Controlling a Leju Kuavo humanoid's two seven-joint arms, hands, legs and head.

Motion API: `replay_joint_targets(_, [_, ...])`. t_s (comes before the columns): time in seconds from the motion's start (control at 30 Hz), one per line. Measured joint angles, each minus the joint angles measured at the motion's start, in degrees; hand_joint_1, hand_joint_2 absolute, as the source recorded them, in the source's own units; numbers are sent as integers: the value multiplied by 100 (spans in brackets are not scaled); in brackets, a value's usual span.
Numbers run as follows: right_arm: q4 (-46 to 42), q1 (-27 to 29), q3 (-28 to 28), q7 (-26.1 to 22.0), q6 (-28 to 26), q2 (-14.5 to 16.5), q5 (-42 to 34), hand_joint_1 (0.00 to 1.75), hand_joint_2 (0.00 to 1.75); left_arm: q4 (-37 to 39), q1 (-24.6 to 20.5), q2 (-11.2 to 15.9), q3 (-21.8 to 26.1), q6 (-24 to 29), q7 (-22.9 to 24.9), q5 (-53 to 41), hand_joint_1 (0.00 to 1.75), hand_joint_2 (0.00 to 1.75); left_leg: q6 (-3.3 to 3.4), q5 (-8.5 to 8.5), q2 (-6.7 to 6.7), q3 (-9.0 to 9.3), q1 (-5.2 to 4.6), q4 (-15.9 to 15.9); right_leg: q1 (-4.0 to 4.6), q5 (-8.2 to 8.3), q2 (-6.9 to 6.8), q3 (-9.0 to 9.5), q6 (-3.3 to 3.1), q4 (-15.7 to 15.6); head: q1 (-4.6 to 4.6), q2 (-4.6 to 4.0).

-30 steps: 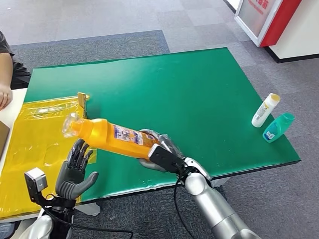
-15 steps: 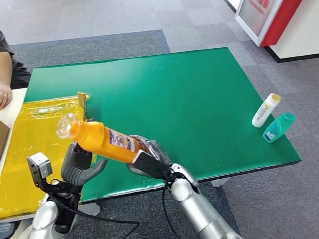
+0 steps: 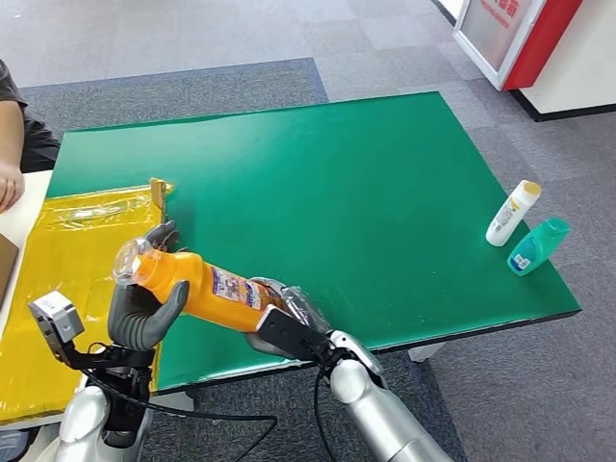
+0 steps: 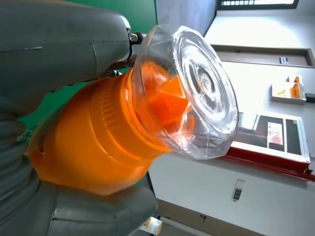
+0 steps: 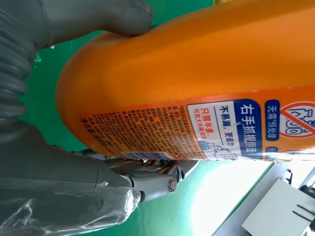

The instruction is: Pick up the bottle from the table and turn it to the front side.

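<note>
You see the orange bottle [image 3: 207, 289] held off the green surface [image 3: 348, 183], lying nearly level above its near edge, with the clear cap [image 3: 131, 262] pointing toward the yellow sheet [image 3: 65, 250] and raised a little higher than the base. Your right robot hand [image 3: 279, 313] grasps the base end of the bottle; in the right wrist view the thumb presses on the orange body [image 5: 193, 59] while the darker fingers [image 5: 156, 177] wrap under the printed label [image 5: 208, 128]. Your left robot hand [image 3: 141, 308] grasps the neck end just behind the cap, with its thumb on one side and its fingers curled around the far side; the left wrist view shows the orange shoulder [image 4: 96, 142] sitting between them.

Toward the near right corner of the surface, well apart from both hands, a white bottle [image 3: 513, 213] and a teal bottle [image 3: 537, 246] stand side by side. A person's arm [image 3: 11, 144] rests at the left edge.
</note>
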Motion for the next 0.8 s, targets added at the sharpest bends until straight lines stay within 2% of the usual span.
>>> replay_joint_targets(0.3, [-49,59,27,-6,10,2,9,174,175,1,25,-34,52,-113,-3,273,175,175,0,-1,0,0,0,0,0,0,0,0,0,0,-1,0])
replay_joint_targets(0.43, [-127,91,31,-3,11,2,6,0,175,2,38,-54,73,-171,-4,401,175,175,0,-1,0,-1,0,0,0,0,0,0,0,0,-1,0])
replay_joint_targets(0.6, [-271,126,3,3,25,2,-131,0,175,-12,45,-66,86,-144,-109,288,175,175,0,0,0,0,0,0,0,0,0,0,0,0,-1,0])
replay_joint_targets(0.8, [-461,185,-29,-78,52,2,-340,0,175,-252,-36,-42,88,182,-25,-542,175,175,-2,1,1,1,0,0,0,0,0,-2,0,0,-1,0])
